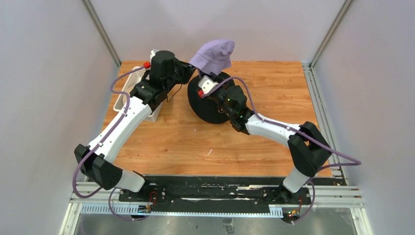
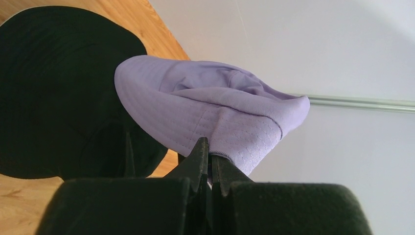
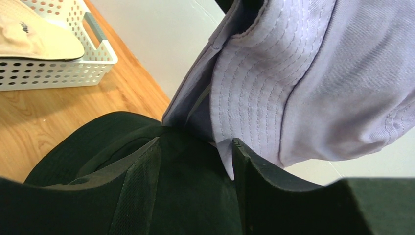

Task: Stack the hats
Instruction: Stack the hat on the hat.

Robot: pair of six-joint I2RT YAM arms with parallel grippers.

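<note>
Wooden table (image 1: 244, 142), white basket (image 3: 58, 73) holding a beige hat (image 3: 34, 39); left pincer (image 2: 208, 156) clamps lavender hat (image 2: 195, 103), right pincer (image 3: 196, 144) parted.

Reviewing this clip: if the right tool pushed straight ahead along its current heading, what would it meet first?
Most likely the hanging brim of the lavender hat, which sits right at the fingertips of the open right tool. The black hat lies just beneath, so depth is hard to judge.
</note>
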